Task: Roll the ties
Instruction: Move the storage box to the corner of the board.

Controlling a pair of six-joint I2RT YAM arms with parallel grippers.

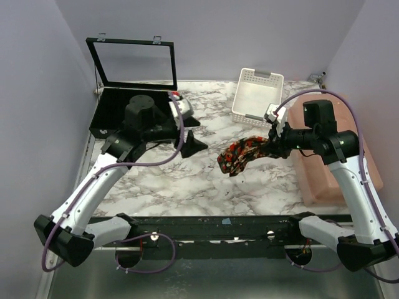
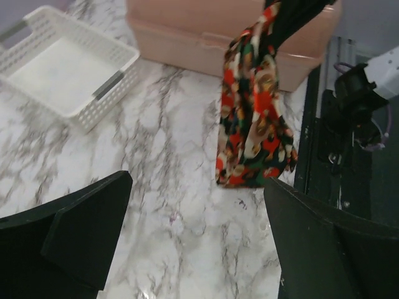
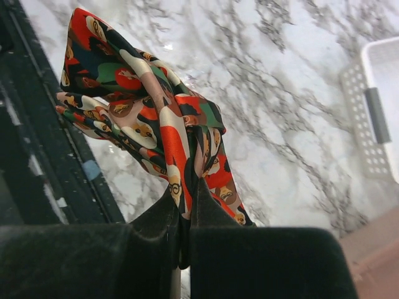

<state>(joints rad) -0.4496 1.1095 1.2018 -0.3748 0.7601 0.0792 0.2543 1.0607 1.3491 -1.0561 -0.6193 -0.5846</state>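
One tie, dark with red, orange and cream print, hangs bunched above the marble table right of the middle. My right gripper is shut on its upper end; in the right wrist view the fingers pinch the fabric. The tie also shows in the left wrist view, its lower end well above the table. My left gripper is open and empty, high over the table left of the tie, its fingers spread wide. No other tie is in view.
A white slotted basket stands at the back right. A pink lidded bin lies along the right side under my right arm. An open black case with raised lid stands at the back left.
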